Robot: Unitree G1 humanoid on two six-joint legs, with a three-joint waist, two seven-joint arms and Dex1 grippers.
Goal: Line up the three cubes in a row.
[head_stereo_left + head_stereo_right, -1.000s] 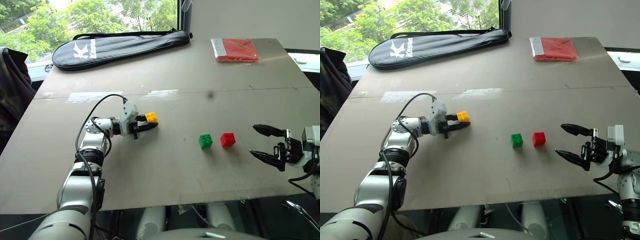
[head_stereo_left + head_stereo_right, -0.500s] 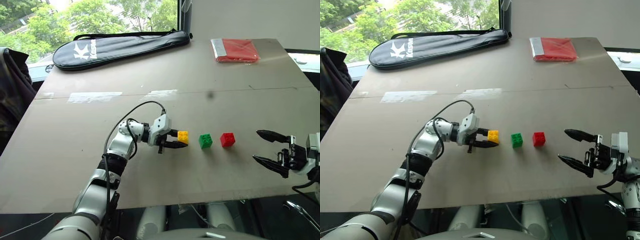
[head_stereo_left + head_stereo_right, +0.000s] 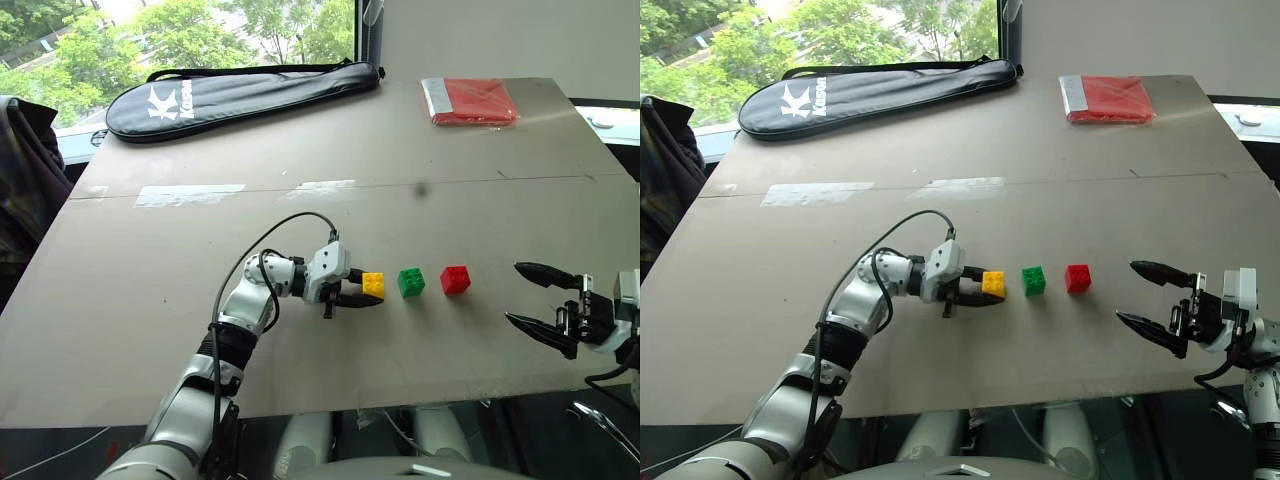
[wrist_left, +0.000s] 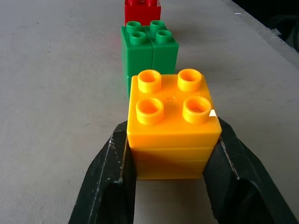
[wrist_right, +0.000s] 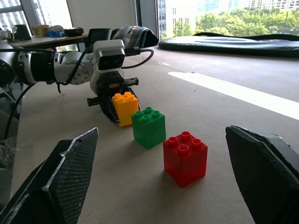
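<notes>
- The left hand (image 3: 362, 293) is clenched on the yellow cube (image 3: 373, 284), one finger on each side, holding it low at the table (image 3: 300, 150) surface; whether it rests there I cannot tell.
- The yellow cube sits just beside the green cube (image 3: 411, 281), apart by a small gap, likely to match the spacing to the red cube (image 3: 455, 278) beyond.
- In the left wrist view, yellow, green and red stand in one line, so the row looks nearly done.
- The right hand (image 3: 535, 297) hangs released, fingers wide, well apart from the red cube, probably keeping out of the way.
</notes>
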